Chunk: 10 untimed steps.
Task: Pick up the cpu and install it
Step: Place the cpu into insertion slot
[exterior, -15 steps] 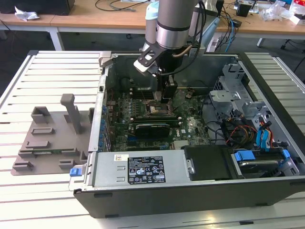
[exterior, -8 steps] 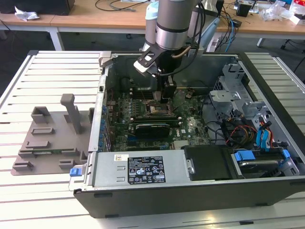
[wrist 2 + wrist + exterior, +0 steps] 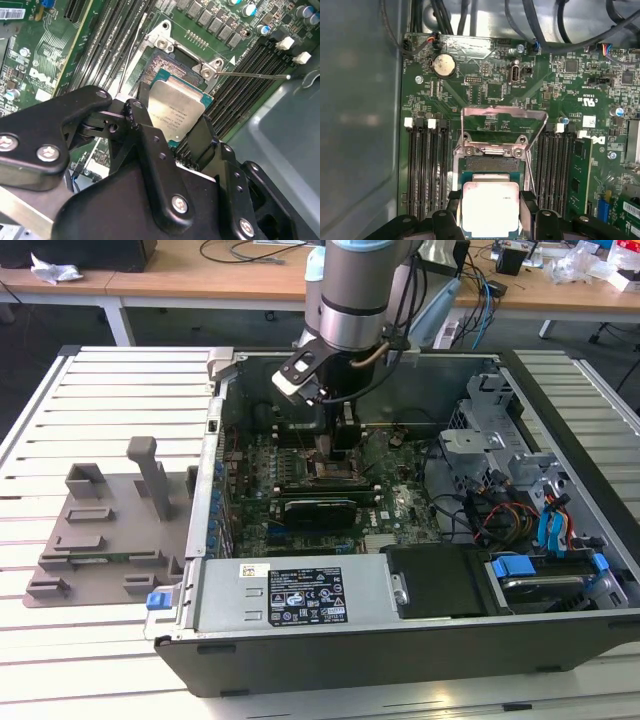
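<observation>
Inside the open computer case (image 3: 300,665), the gripper (image 3: 335,440) is reaching down over the motherboard (image 3: 395,505). In both wrist views its two black fingers (image 3: 451,212) are standing narrowly apart and pressing against two opposite edges of the cpu (image 3: 490,207), clamping it between them. The cpu is sitting directly over the socket (image 3: 490,164) with its metal lid facing up and its sides running parallel to the socket frame. Being nearly square, it is showing no clear long axis. Whether it is fully seated cannot be told. Small dark print is showing on the lid, and white lettering is showing on the board near the memory slots (image 3: 427,170). The hinged load plate (image 3: 502,125) is standing open on the side of the socket away from the fingers. The case is also holding a power supply (image 3: 220,590), which is carrying a large black-and-white label (image 3: 305,597). A grey tray (image 3: 100,530) is lying on the slatted table (image 3: 110,390), to the exterior view's left of the case.
</observation>
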Available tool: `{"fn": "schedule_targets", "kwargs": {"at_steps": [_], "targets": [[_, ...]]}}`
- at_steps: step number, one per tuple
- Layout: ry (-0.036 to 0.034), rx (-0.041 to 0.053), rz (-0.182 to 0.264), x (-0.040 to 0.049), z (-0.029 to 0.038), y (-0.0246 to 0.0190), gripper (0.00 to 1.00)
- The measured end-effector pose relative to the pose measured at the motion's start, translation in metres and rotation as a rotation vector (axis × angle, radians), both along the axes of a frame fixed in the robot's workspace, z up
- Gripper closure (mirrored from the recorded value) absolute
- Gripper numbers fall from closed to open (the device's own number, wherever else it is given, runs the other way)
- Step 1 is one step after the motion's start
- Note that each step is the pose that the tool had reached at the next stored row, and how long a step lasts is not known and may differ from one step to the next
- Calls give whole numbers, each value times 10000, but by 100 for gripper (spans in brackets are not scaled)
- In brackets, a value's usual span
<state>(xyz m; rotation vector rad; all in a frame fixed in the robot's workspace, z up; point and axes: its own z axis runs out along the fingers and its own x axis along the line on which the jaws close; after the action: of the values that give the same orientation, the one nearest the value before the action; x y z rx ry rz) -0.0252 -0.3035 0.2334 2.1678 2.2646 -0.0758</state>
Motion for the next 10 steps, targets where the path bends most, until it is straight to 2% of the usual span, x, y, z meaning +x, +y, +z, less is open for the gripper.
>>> {"fn": "schedule_targets", "kwargs": {"at_steps": [10], "targets": [[1,-1,-9,0,-114,0,45]]}}
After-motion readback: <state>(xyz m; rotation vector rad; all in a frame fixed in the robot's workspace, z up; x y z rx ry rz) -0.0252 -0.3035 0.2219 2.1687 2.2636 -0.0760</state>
